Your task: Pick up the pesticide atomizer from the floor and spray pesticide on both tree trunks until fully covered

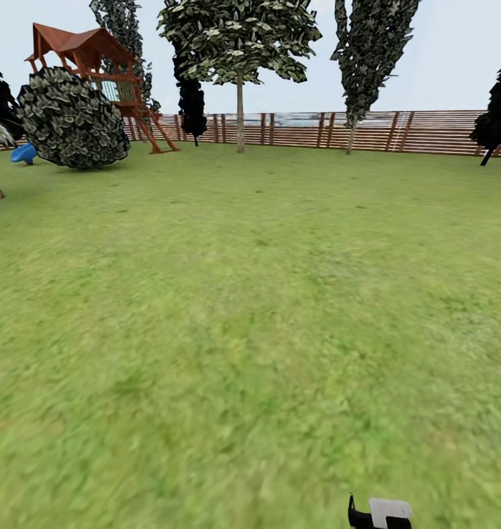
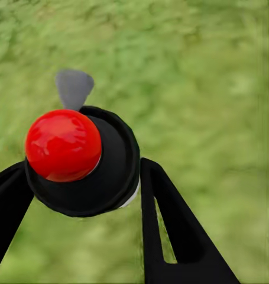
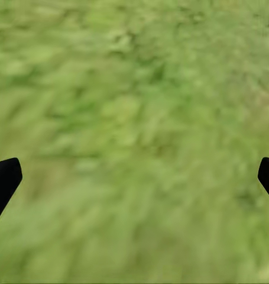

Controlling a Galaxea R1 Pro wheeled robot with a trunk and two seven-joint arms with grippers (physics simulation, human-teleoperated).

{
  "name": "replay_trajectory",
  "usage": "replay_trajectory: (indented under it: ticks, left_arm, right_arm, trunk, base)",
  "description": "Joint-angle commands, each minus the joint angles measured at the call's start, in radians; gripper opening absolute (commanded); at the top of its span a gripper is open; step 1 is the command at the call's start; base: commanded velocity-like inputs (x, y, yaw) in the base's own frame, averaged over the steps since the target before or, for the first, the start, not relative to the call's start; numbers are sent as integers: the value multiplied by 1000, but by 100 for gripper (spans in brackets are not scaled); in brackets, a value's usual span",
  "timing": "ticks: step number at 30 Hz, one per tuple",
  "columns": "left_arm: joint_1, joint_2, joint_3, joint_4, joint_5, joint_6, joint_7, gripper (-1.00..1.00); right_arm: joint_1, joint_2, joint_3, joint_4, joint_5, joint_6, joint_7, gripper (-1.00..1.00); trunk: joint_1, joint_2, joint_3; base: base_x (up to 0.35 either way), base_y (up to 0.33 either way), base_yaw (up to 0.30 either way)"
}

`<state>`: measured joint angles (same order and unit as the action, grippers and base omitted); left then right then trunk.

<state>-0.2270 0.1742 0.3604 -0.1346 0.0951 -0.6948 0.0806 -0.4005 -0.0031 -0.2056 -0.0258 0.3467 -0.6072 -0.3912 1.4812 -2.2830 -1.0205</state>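
From the head we see a pale-trunked tree (image 1: 239, 110) before the fence (image 1: 397, 131), far across the grass (image 1: 250, 308). Our left tool (image 2: 87, 180) grips the pesticide atomizer (image 2: 81, 160); we should drive close before spraying. Our right tool (image 3: 134, 177) gapes, empty.

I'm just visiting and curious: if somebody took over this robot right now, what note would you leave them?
Left end effector: shut on the small dark pesticide atomizer with a red top, held over grass.
Right end effector: open, empty, over the blurry green lawn.
Two pale-trunked trees stand far ahead by the brown slatted fence.
Done: atomizer picked up.
Left: drive to the trees, spray both trunks.
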Motion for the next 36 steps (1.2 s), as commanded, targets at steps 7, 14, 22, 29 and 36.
replay_trajectory:
  ticks: [7,14,22,29,36]
  left_arm:
    - [0,1,1,2,1,0,0,-100]
    - [0,5,3,-2,1,1,1,-100]
    - [0,1,-1,4,-2,3,1,-100]
    - [0,0,-3,4,-3,4,1,-100]
    - [0,-1,-3,4,-4,4,0,-100]
  right_arm:
    - [0,0,0,0,0,0,0,100]
    - [0,0,0,0,0,0,0,100]
    - [0,0,0,0,0,0,0,100]
    - [0,0,0,0,0,0,0,100]
    - [0,0,0,0,0,0,0,100]
  trunk:
    - [0,0,0]
    - [0,0,0]
    - [0,0,0]
    - [0,0,0]
    - [0,0,0]
  base:
    - [337,0,0]
    - [337,0,0]
    - [337,0,0]
    - [337,0,0]
    - [337,0,0]
